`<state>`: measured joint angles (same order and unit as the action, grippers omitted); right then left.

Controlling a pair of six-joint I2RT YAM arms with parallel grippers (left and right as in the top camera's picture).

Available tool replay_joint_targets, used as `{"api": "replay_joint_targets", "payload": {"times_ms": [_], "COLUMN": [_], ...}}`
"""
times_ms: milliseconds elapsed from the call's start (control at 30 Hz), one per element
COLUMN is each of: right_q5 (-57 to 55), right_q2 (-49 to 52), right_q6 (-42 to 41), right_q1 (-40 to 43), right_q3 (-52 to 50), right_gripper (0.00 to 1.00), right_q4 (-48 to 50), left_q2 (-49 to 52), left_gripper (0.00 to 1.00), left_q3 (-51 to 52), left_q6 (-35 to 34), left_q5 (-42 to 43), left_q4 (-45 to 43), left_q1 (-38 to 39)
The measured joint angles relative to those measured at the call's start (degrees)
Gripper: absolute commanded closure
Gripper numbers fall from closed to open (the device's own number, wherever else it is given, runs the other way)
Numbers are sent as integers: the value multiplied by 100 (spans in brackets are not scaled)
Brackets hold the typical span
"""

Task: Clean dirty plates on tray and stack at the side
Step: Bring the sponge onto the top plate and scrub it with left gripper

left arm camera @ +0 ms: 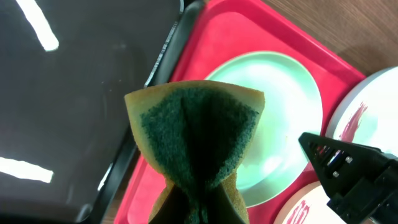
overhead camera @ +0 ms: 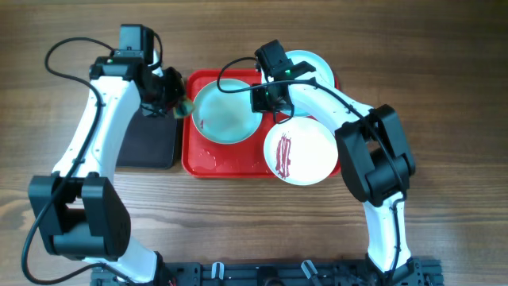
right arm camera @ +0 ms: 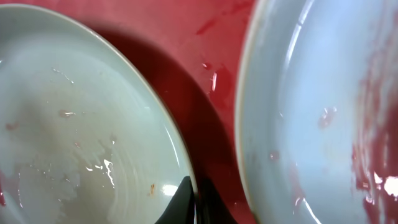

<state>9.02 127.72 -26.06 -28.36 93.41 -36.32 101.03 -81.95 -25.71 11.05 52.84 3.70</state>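
mint plate (overhead camera: 226,111) is sitting in the red tray (overhead camera: 208,163), with the streaked white plate (overhead camera: 300,151) beside it. right gripper (right arm camera: 188,200) is pinching the mint plate's rim. left gripper (overhead camera: 175,102) is squeezing a folded sponge (left arm camera: 196,137) over the tray's left edge.

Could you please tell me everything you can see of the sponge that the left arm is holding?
The sponge is yellow foam with a dark green scouring face. The left pincer pinches it across the middle, so it folds along the middle and fans outward. It hangs over the rim of the red tray, beside the black tray and to the left of the mint plate. Whether it touches the plate cannot be told.
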Motion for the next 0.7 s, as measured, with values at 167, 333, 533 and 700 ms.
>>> {"api": "replay_joint_targets", "payload": {"times_ms": [167,333,533,700], "right_q5": [-208,-387,-409,-420], "right_q2": [0,-13,-13,-13], "right_q6": [-699,-1060,-1165,-1163], "right_q1": [-133,-225,-225,-236], "right_q3": [50,59,61,61], "right_gripper": [96,96,96,96], "right_q4": [-186,-240,-245,-245], "left_q2": [0,2,17,22], "left_gripper": [96,96,96,96], "left_q3": [470,935,1338,1541], "left_q6": [-2,-26,122,883], "left_q5": [0,2,-81,-284], "left_q4": [-363,-914,-1847,-2376], "left_q1": [256,466,695,787]}}
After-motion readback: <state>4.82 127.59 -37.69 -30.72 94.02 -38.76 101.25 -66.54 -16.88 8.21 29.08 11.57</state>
